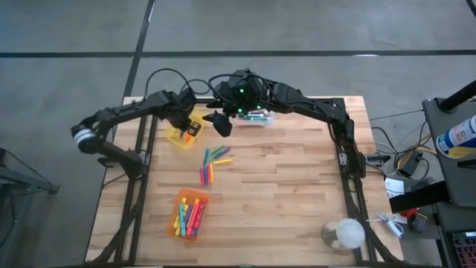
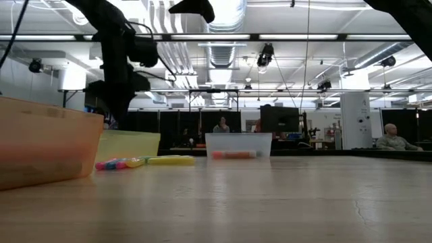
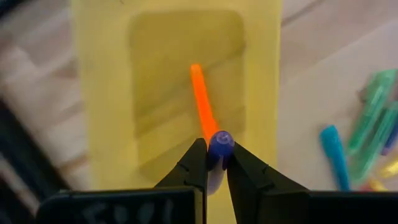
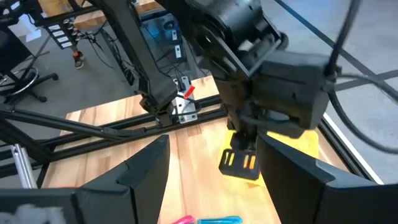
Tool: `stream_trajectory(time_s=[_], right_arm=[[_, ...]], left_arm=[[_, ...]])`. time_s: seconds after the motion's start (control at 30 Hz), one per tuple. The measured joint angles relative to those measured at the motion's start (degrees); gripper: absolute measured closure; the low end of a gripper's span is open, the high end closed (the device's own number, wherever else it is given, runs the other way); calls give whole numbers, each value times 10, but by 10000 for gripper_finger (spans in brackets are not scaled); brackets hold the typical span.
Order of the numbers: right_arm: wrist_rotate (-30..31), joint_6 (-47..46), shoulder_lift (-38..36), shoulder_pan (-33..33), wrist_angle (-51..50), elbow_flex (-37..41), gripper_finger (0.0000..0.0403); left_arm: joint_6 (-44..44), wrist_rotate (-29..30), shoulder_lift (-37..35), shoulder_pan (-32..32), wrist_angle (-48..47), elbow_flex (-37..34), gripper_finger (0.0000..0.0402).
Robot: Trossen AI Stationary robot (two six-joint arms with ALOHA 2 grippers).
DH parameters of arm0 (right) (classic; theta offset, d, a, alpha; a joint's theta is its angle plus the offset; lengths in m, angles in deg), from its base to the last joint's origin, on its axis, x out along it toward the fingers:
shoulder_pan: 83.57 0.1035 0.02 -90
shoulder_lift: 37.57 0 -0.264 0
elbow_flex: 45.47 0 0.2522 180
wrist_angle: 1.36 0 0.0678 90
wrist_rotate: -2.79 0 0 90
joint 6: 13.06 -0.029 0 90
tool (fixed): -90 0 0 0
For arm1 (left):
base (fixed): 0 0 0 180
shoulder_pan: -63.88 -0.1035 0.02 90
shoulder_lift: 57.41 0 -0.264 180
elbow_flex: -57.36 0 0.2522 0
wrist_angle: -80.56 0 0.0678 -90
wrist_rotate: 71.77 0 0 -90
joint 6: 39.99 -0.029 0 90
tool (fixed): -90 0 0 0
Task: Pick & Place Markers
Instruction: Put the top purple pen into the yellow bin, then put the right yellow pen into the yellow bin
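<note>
My left gripper [image 3: 213,160] hangs over the yellow bin [image 3: 106,93] at the table's far left, shut on a blue marker [image 3: 221,143]. One orange marker [image 3: 201,99] lies on that bin's floor. Several loose markers [image 1: 213,159] lie on the wood at mid-table, and more fill the orange bin [image 1: 190,214] near the front. My right gripper [image 4: 214,180] hovers open high above the table beside the left one, between the yellow bin and the clear bin [image 1: 256,117], with nothing between its fingers. My left gripper pinches the blue marker between its two fingertips [image 3: 198,158]. The marker's rounded end [image 3: 221,140] pokes out past the tips. The fingers come from above, pointing steeply down. The marker runs roughly along them and is lifted clear, over the yellow bin's floor.
The clear bin [image 2: 238,145] at the far middle holds a reddish marker. A round whitish object [image 1: 346,234] sits at the near right corner. The metal frame rails [image 1: 348,149] run along both table sides. Bare wood lies right of the loose markers.
</note>
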Motion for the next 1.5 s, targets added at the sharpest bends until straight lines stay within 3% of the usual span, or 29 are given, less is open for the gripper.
stream_trajectory(time_s=[0.2, 0.43, 0.57, 1.0, 1.2, 1.5], right_arm=[[0, 0, 0, 2, 0, 0, 170], [0, 0, 0, 5, -2, 0, 170], [0, 2, 0, 5, -22, 0, 170], [1, 50, 12, 5, -124, 16, 170], [-20, 110, 19, 7, -134, 79, 172], [-56, 196, 19, 9, -73, 232, 179]], left_arm=[[-4, -45, 29, -1, 17, 0, 349], [-5, -31, 23, -2, 20, 0, 287], [2, -29, 11, -3, 16, 0, 272], [48, -89, -117, -3, 17, 39, 271], [86, -116, -194, -3, 32, 77, 271], [161, -247, -273, -2, 142, 95, 271]])
